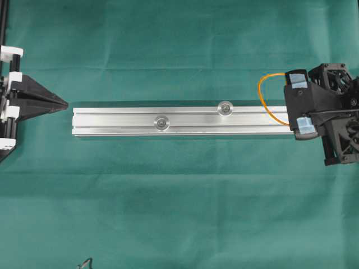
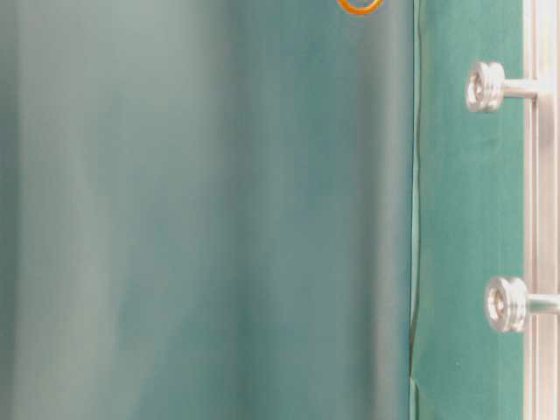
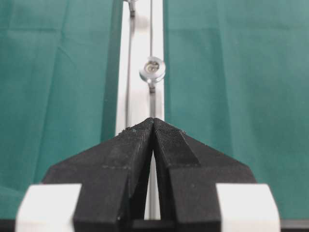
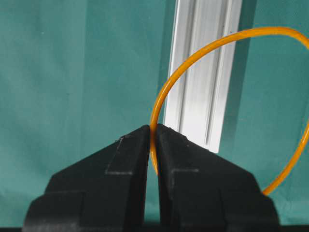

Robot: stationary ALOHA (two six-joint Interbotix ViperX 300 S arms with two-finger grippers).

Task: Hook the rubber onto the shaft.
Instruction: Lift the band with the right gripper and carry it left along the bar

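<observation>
From overhead, a silver aluminium rail [image 1: 182, 121] lies lengthwise across the green cloth [image 1: 179, 213], with two round-headed shafts standing on it: one shaft [image 1: 161, 121] nearer my left side and the other shaft [image 1: 225, 107] nearer my right. My left gripper [image 1: 63, 103] rests just off the rail's left end, its black jaws drawn together to a point with nothing between them. My right gripper [image 1: 291, 103] sits over the rail's right end, and the orange rubber band [image 1: 268, 95] curves out from it in a loop that reaches past the rail's far edge and crosses back over the rail's end. In the table-level view, the picture is turned on its side: the two shafts, upper [image 2: 486, 87] and lower [image 2: 506, 304], jut out from the rail [image 2: 547, 210] at the right edge, and only a small arc of the rubber band [image 2: 360, 7] shows at the top edge, well apart from both. From my left wrist, my closed fingers [image 3: 125, 154] point straight along the rail [image 3: 140, 87], the nearer shaft [image 3: 152, 69] ahead and the second barely visible at the top. From my right wrist, my jaws are clenched on the rubber band [image 4: 193, 55], which rises from between my fingertips [image 4: 128, 154] and arcs across the rail [image 4: 205, 72] toward the right.
</observation>
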